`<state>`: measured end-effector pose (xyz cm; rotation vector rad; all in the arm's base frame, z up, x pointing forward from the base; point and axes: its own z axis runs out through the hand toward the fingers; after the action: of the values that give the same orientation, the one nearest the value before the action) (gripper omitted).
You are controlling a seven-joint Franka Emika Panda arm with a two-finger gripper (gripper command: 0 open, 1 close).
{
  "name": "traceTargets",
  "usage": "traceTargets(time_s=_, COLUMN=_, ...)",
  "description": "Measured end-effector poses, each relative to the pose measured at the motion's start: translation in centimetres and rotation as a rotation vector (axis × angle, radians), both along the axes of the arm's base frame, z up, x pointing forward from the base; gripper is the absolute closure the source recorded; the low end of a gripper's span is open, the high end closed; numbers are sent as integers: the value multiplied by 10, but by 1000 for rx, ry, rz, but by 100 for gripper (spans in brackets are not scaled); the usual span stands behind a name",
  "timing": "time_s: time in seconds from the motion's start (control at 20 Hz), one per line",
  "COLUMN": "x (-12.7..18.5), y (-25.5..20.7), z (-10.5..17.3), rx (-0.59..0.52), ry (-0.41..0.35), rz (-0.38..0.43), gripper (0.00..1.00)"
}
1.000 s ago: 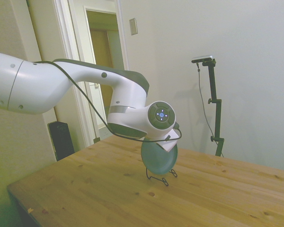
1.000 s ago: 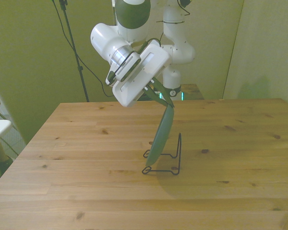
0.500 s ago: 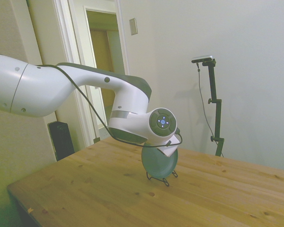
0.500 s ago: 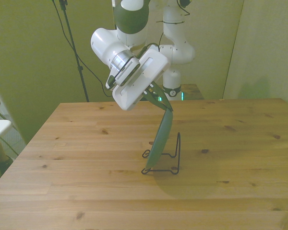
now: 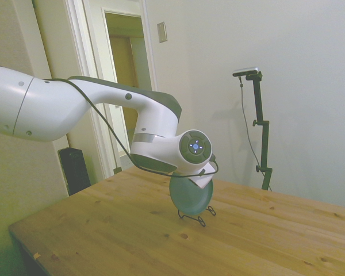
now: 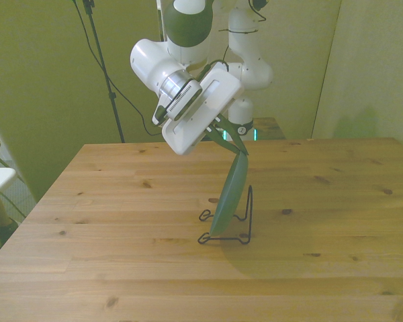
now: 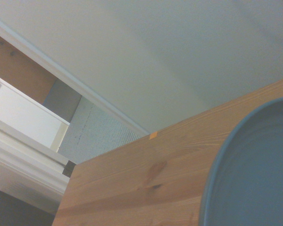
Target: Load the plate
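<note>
The table [image 6: 121, 261] fills the lower half of the front view, a broad run of knotted wooden planks, and nothing else stands on it but the rack near its middle. Above it the white arm [image 5: 75, 109] comes in from the left of the side view and bends down toward the centre of the frame, its wrist turned so that the gripper [image 6: 236, 142] points down and toward the front view's right.

The plate [image 6: 230, 198] stands on edge just below centre of the front view, seen almost edge-on, its long axis running steeply from lower left to upper right. Its top rim is pinched between the fingers, which are closed on it from above; the plate lies straight below and slightly left of them. In the side view it shows its round face [image 5: 190, 197] under the wrist, and the wrist view catches only a curved piece of it [image 7: 254, 179].

The wire stand [image 6: 236, 225] sits under the plate, its upright loop just to the right of the plate's lower half. The plate's bottom edge appears to be down among the base wires, though whether it rests on them cannot be told. The coming move likely turns on that lean: the plate tilts its top toward the upright, so release should let it settle against the loop.
</note>
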<state>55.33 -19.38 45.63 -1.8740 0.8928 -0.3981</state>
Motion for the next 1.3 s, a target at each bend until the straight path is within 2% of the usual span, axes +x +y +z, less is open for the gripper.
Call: traceTargets(time_s=1.3, x=6, y=0, z=-15, rx=41, ry=1, rz=32, gripper=100)
